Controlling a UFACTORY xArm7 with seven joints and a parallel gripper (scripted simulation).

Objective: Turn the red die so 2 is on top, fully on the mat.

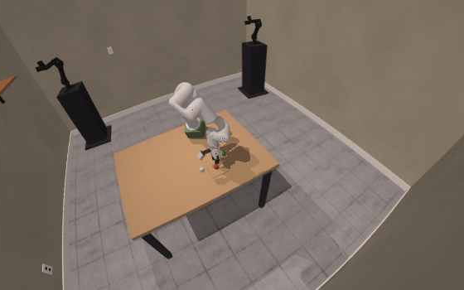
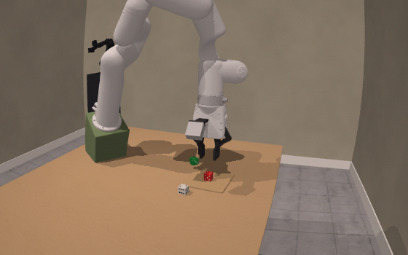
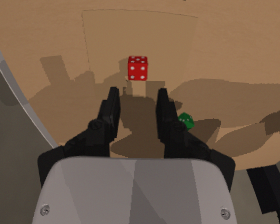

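The red die (image 1: 216,167) (image 2: 208,176) (image 3: 137,68) rests on the thin tan mat (image 1: 218,174) (image 2: 219,186) (image 3: 108,35). In the wrist view its larger visible face, which looks like the top, shows four pips, and a narrower side face shows five. My gripper (image 1: 217,161) (image 2: 209,159) (image 3: 138,98) points down above the table, on the robot-base side of the red die. Its fingers are part way apart, with nothing between them. The faces of the red die turned toward the table are hidden.
A green die (image 1: 224,154) (image 2: 194,160) (image 3: 186,120) lies off the mat toward the robot base, close to one finger in the wrist view. A white die (image 1: 201,169) (image 2: 183,189) lies on the table (image 1: 161,182) (image 2: 105,211) just beside the mat.
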